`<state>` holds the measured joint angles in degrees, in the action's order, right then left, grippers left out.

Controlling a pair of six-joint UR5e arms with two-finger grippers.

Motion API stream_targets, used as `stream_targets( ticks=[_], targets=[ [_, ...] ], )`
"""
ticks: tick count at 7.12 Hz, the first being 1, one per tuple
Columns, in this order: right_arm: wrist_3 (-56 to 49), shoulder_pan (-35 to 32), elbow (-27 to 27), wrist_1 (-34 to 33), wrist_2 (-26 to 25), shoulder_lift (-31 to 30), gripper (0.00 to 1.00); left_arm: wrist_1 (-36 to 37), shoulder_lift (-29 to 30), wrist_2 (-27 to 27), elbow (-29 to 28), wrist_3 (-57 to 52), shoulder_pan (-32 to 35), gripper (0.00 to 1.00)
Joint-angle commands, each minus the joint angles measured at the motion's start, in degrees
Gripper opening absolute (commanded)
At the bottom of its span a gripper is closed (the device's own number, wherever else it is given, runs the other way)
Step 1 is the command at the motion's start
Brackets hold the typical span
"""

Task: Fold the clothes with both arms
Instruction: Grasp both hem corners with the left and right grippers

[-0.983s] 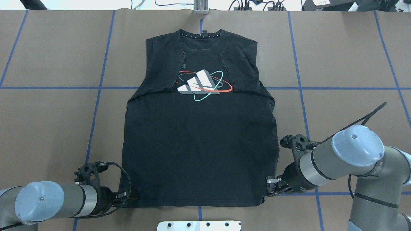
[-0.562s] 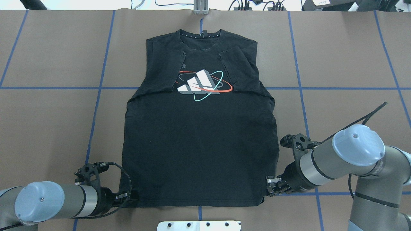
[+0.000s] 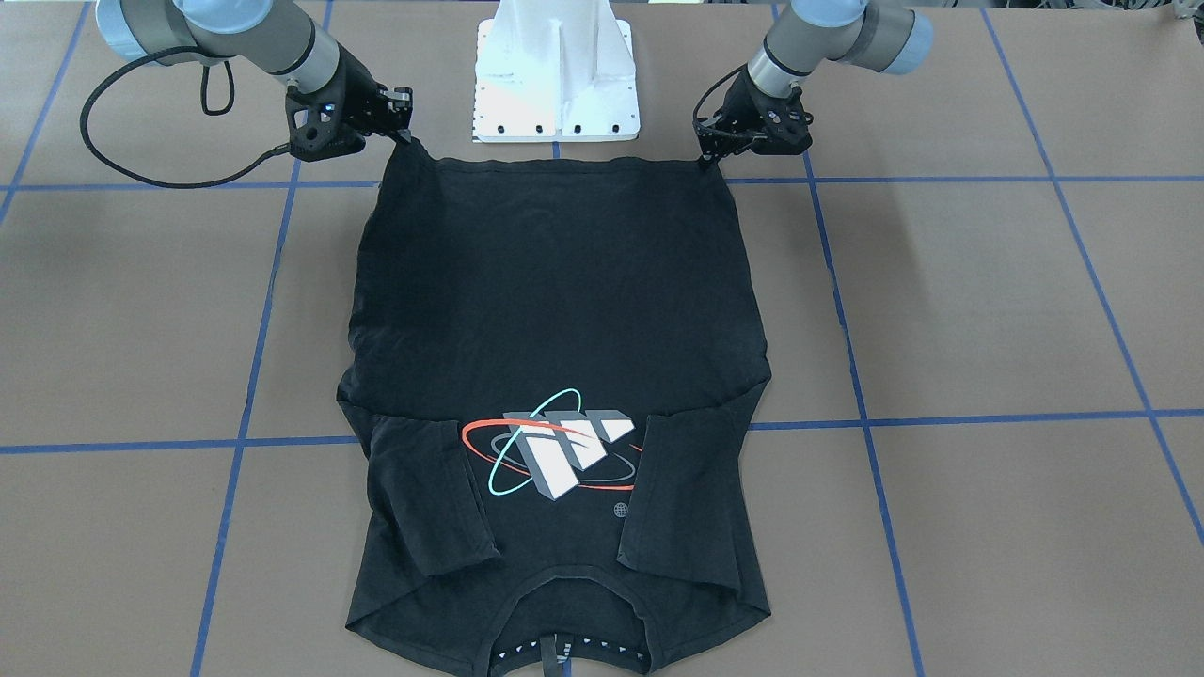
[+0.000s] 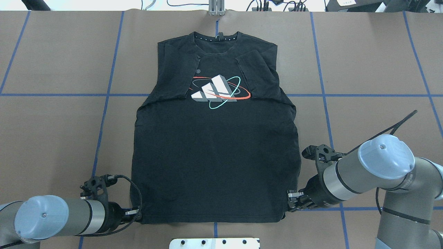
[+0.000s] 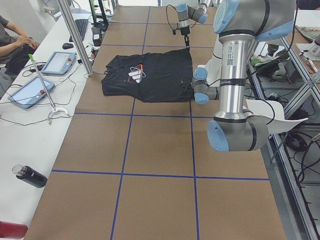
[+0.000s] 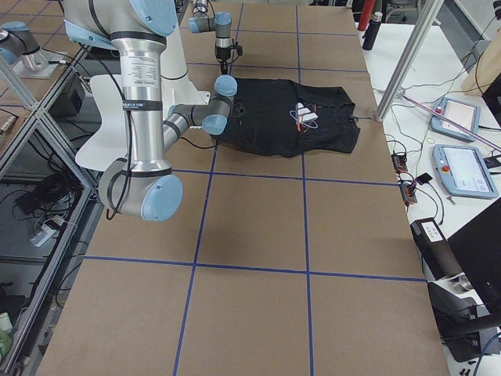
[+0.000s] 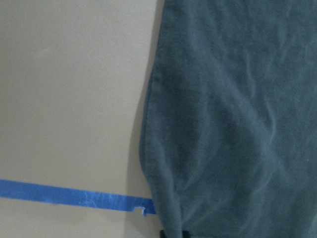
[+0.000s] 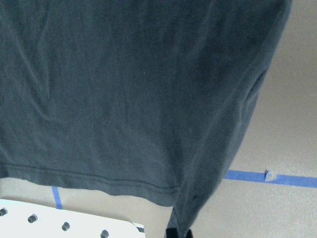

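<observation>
Brown gridded worktop [image 4: 52, 138]: black T-shirt [image 4: 214, 155] flat, sleeves already folded inward. Left gripper [image 4: 139, 211], right gripper [image 4: 290, 202] clenched on hem corners by pedestal base [image 3: 557, 85]. Body folds judged outstanding.

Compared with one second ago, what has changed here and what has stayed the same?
The T-shirt's hem corner at the left pincer has drawn inward, as if pinched up slightly. The right pincer, at the other corner, the folded-in sleeves and the logo have not moved.
</observation>
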<state>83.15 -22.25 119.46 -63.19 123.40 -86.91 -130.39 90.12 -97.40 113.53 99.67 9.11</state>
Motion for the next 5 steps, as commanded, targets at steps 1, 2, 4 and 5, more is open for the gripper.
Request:
stream_targets(
  ticks=[1, 2, 4, 5],
  targets=[
    [0.52, -0.25, 0.5, 0.0, -0.26, -0.45, 0.0, 0.4, -0.56, -1.12, 3.95, -0.09, 0.47, 0.0],
    [0.61, -0.52, 1.9, 0.0, 0.08, -1.59, 0.0, 0.4, -1.26, -1.56, 6.07, -0.27, 0.82, 0.0],
    [0.79, -2.43, 4.1, 0.0, 12.84, -5.19, 0.0, 0.31, -2.49, -2.0, 7.92, -1.05, 0.12, 0.0],
    [0.79, -3.23, 6.46, 0.0, 16.83, -9.81, 0.0, 0.4, -3.89, -3.83, 9.67, -2.36, -1.54, 0.0]
  ],
)
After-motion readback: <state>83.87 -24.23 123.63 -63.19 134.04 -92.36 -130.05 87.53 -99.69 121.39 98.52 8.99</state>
